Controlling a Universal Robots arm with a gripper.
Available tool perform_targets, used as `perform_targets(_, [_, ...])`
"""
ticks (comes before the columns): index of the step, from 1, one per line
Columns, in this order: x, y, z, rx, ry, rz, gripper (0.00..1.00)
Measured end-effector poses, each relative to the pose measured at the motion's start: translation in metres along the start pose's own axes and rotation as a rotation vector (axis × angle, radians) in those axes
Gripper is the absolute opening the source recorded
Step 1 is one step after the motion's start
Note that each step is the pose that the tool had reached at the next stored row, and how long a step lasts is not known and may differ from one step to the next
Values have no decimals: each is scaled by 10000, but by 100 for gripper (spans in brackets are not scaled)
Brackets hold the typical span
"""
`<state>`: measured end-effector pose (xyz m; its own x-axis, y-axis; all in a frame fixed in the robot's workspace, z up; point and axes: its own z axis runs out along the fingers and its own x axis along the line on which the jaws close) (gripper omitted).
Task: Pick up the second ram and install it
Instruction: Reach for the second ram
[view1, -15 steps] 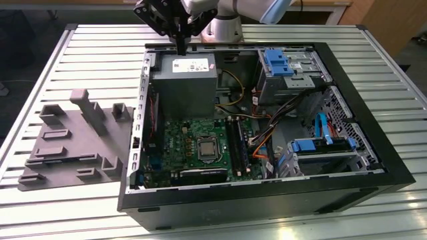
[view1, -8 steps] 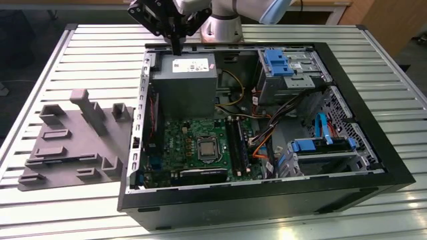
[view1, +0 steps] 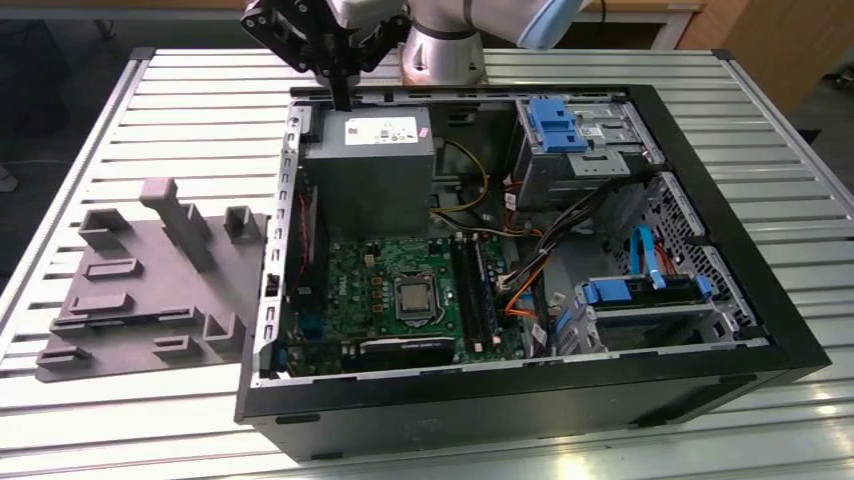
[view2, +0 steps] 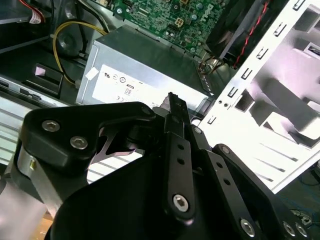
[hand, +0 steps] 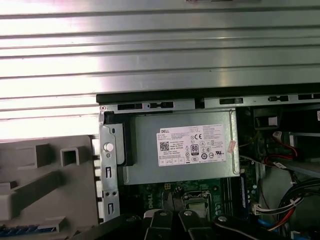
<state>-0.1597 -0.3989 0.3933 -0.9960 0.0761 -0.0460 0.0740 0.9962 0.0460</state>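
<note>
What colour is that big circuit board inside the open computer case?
The circuit board is green; the exterior view shows it best.

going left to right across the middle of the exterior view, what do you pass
grey holder tray → cpu socket → black memory slots → blue drive caddy

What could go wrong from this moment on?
1. The gripper hangs over the case's far rim by the power supply; travelling low toward the holder tray, it may clip the case wall.
2. Loose orange cables beside the memory slots might snag during insertion.
</note>
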Motion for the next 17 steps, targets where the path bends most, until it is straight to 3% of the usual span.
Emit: perform_targets(17, [292, -22, -15, -14, -187, -7, 11])
